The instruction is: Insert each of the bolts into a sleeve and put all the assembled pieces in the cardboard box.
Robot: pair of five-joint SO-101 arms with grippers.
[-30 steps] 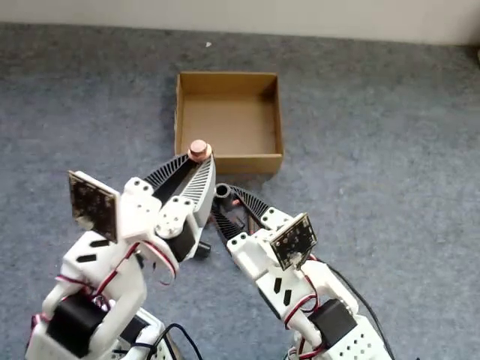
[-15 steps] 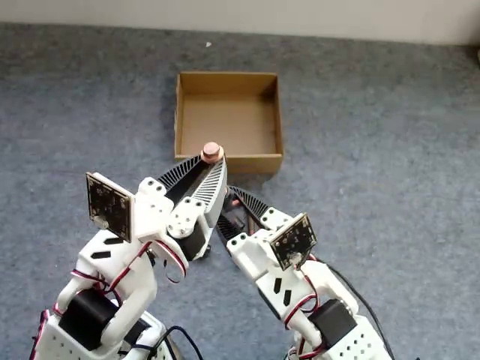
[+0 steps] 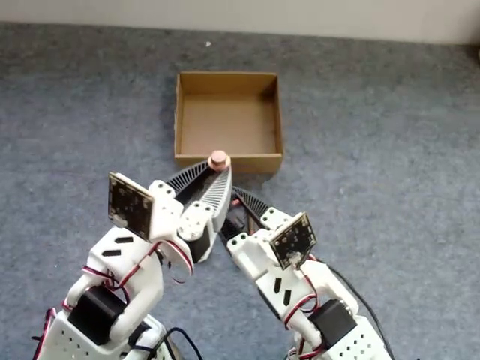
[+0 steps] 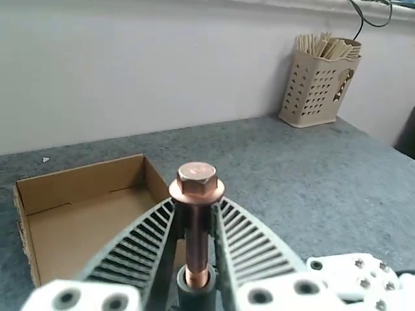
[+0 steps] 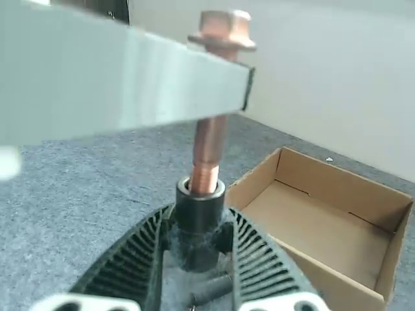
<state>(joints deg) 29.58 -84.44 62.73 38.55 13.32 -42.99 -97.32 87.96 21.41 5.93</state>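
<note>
My left gripper (image 4: 194, 210) is shut on a copper bolt (image 4: 196, 223), held upright with its hex head on top. The bolt's lower end sits in the mouth of a black sleeve (image 5: 200, 217), which my right gripper (image 5: 198, 230) is shut on and holds upright. In the high view the bolt head (image 3: 218, 159) is just in front of the near wall of the cardboard box (image 3: 180, 112), with the left gripper (image 3: 216, 171) under it and the right gripper (image 3: 234, 201) lower down behind it. The box (image 5: 343, 176) is open.
A small dark piece (image 5: 211, 288) lies on the grey carpet below the right gripper. A beige holder with sticks (image 4: 321, 81) stands by the white wall beyond the box. Open carpet (image 3: 375, 135) lies on both sides of the box.
The left arm has swung to the right with the bolt, bringing it from beside the sleeve to directly over it. The right arm has stayed still.
</note>
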